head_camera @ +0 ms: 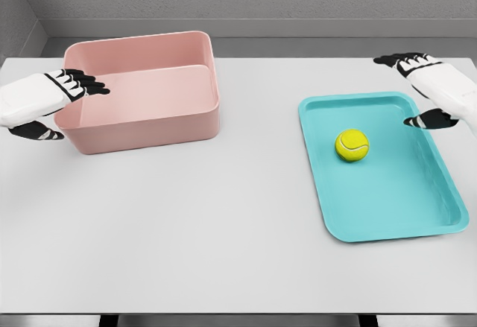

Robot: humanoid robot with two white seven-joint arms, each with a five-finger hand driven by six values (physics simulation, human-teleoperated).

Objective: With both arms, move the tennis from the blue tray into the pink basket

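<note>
A yellow-green tennis ball [352, 145] lies in the upper middle of the blue tray [440, 215] on the right of the white table. The pink basket [149, 122] stands at the far left with nothing visible inside. My left hand [67, 103] hovers at the basket's left end, fingers spread over its rim and thumb below, holding nothing. My right hand [417, 89] floats over the tray's far right corner, fingers extended leftward and thumb pointing toward the ball, well apart from it.
The white table [223, 230] stretches wide between basket and tray and toward the front edge. A grey wall runs behind the table's far edge.
</note>
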